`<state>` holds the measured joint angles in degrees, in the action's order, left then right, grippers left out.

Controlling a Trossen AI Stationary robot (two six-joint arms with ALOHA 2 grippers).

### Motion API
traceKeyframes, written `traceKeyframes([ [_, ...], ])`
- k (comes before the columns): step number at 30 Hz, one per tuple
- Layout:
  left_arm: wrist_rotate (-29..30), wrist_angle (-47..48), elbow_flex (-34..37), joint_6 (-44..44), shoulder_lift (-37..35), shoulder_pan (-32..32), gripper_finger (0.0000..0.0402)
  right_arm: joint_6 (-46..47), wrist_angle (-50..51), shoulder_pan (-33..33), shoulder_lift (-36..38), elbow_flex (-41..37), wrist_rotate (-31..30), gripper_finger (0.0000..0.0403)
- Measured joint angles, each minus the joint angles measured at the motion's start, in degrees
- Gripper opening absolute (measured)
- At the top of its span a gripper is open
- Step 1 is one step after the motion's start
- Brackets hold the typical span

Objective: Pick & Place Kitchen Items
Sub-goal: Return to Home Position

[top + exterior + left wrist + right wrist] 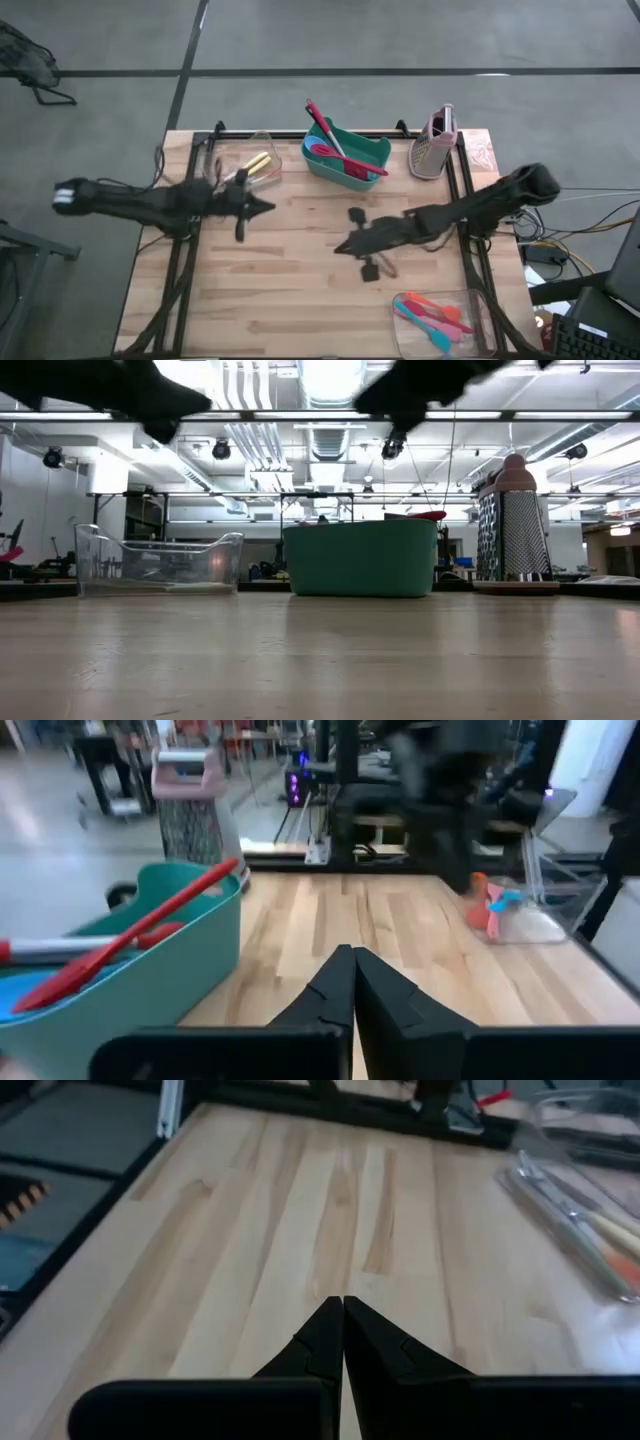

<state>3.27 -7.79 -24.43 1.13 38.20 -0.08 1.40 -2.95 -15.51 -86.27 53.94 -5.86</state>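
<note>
A green bin (350, 158) at the table's far middle holds red, pink and blue utensils (335, 150); the red one (140, 932) sticks out over its rim. A clear tub (248, 165) at the far left holds yellow-handled cutlery (257, 163), which also shows in the right wrist view (585, 1220). Another clear tub (440, 312) at the near right holds orange and teal utensils (432, 315). My left gripper (268, 207) is shut and empty above the table, near the far left tub. My right gripper (338, 247) is shut and empty above the table's middle.
A pink-grey upright grater (437, 145) stands at the far right, beside the green bin; it also shows in the low view (512, 525). Bare wood lies in the table's middle and near left (260, 290). Dark frame rails run along the table's left and right sides.
</note>
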Motion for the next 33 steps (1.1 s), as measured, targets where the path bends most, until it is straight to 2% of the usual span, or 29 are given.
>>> traceKeyframes([
  [3, 10.12, 1.36, 2.45, -3.29, -5.4, -9.3, 0.0004, 2.5, -2.95, 0.02, 7.08, -7.53, 0.22, 0.0008],
  [5, 11.38, 1.0, 4.38, -5.21, -9.1, -12.22, 0.0004, 3.29, -3.79, 0.42, 11.86, -11.81, 1.91, 0.0008],
  [11, 11.67, 1.76, 10.05, -5.1, -19.5, -12.34, 0.0003, 3.1, -15.27, 3.33, 24.2, -24.47, 5.82, 0.0008],
  [13, 10.89, 2.31, 10.8, -4.29, -22.83, -12.37, 0.0003, 3.43, -16.19, 4.81, 28.31, -27.22, 7.37, 0.0008],
  [18, 9.38, 6.6, 11.91, -3.62, -30.04, -12.37, 0.0006, 2.51, -15.79, 7.5, 37.07, -32.87, 7.21, 0.0008],
  [25, 12.66, 14.89, 12.08, -0.26, -37.64, -12.34, 0.0008, 1.32, -11.52, 8.33, 50.33, -38.21, 6.69, 0.0008],
  [28, 15.87, 17.83, 12.49, -0.43, -38.13, -12.35, 0.0008, 0.39, -7.7, 8.4, 57.33, -39.56, 3.39, 0.0008],
  [33, 15.19, 17.71, 13.53, -0.5, -38.13, -12.3, 0.0009, 3.19, -3.93, 8.46, 66.68, -42.37, 2.95, 0.0008],
])
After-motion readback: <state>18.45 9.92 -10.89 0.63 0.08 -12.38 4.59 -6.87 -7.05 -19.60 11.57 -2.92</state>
